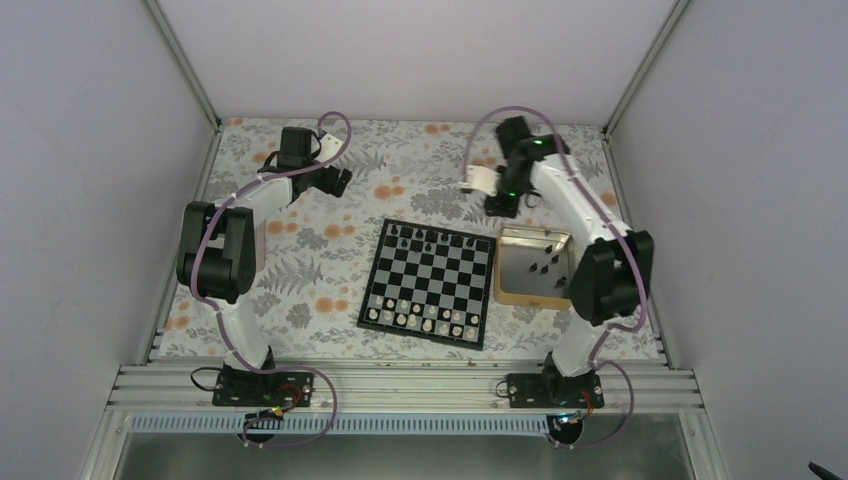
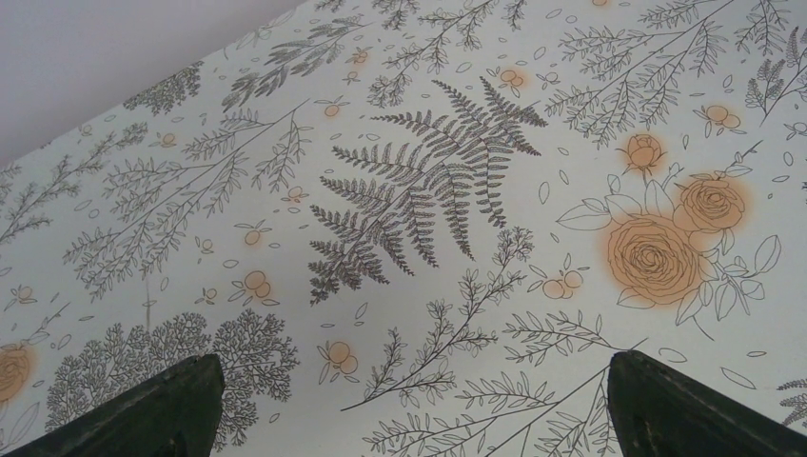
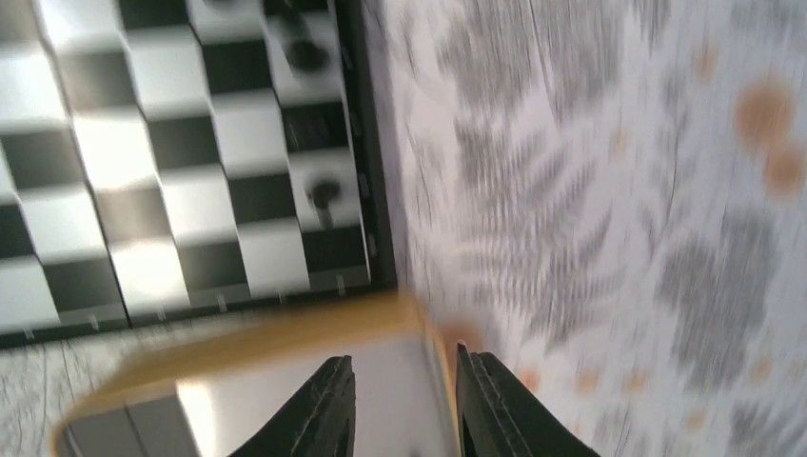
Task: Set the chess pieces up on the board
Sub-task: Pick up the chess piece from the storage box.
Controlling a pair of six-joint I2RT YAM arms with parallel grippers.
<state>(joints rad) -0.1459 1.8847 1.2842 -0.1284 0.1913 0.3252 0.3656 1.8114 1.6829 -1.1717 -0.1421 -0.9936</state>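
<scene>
Jaws first: the right gripper [image 3: 402,357] has its fingers cracked apart only a little, with a narrow gap and nothing in it. That wrist view is pretty smeared, but you can see the tips hanging over a corner of the tan-rimmed tray [image 3: 238,347], with the board [image 3: 190,190] just past it. A couple of black pieces [image 3: 324,195] sit on squares along the board's edge there.

The left gripper [image 2: 414,360] is spread wide and empty too. All its camera shows is the flowery tablecloth [image 2: 428,190] between the two dark tips.

From the top view, the board [image 1: 428,285] sits mid-table between the arms, and the tray [image 1: 528,299] is right next to it on the right. Some black pieces are already lined up along the far edge of the board, and a handful more are lying loose in the tray. I can't tell which piece is which at this size. The white pieces [image 1: 420,318] fill the two near rows.

The right gripper [image 1: 497,205] hovers by the board's far right corner, at the tray's far end. The left gripper [image 1: 335,180] is way off toward the far left of the table, well away from the board.
</scene>
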